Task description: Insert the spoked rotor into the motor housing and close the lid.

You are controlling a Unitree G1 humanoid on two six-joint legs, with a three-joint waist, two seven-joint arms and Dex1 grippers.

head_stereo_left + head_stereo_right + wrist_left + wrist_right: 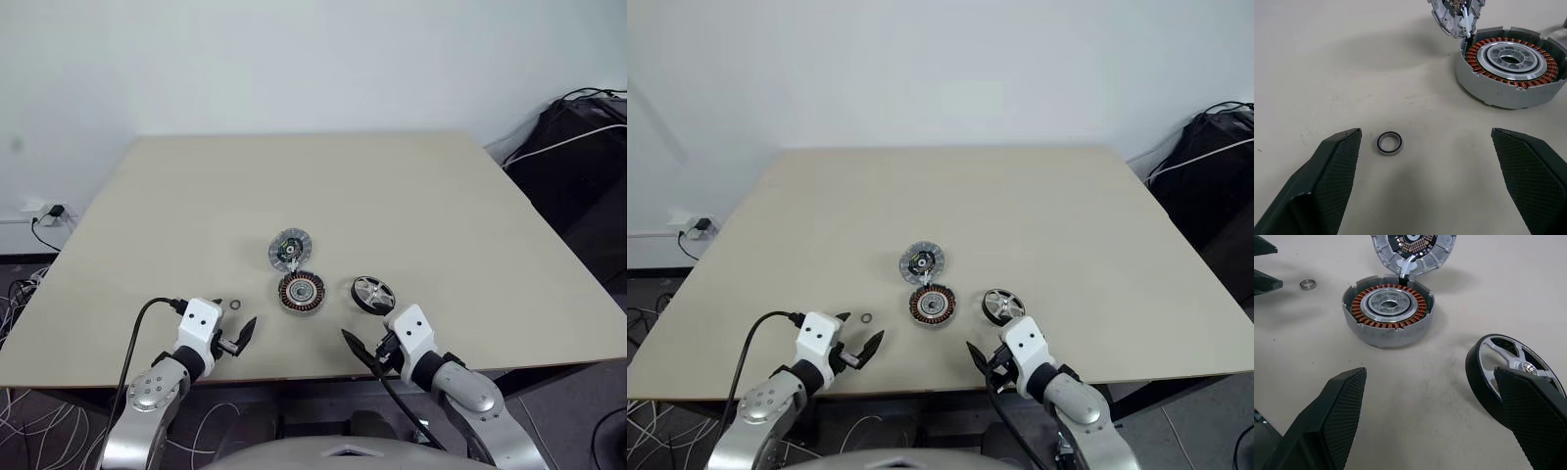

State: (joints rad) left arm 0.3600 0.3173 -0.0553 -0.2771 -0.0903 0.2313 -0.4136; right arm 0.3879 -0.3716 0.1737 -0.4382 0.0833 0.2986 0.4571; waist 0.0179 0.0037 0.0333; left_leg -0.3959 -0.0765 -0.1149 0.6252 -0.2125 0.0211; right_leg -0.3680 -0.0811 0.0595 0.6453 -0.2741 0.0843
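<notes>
A: How far along is it?

B: Nothing is assembled yet. The spoked rotor (1508, 377) lies on the surface (411, 196) beside the motor housing (1387, 316), and the lid (1413, 252) sits open just behind it.

A: And the grippers?

B: The left gripper (238, 340) and right gripper (361, 351) are both spread wide and empty, near the front edge.
</notes>
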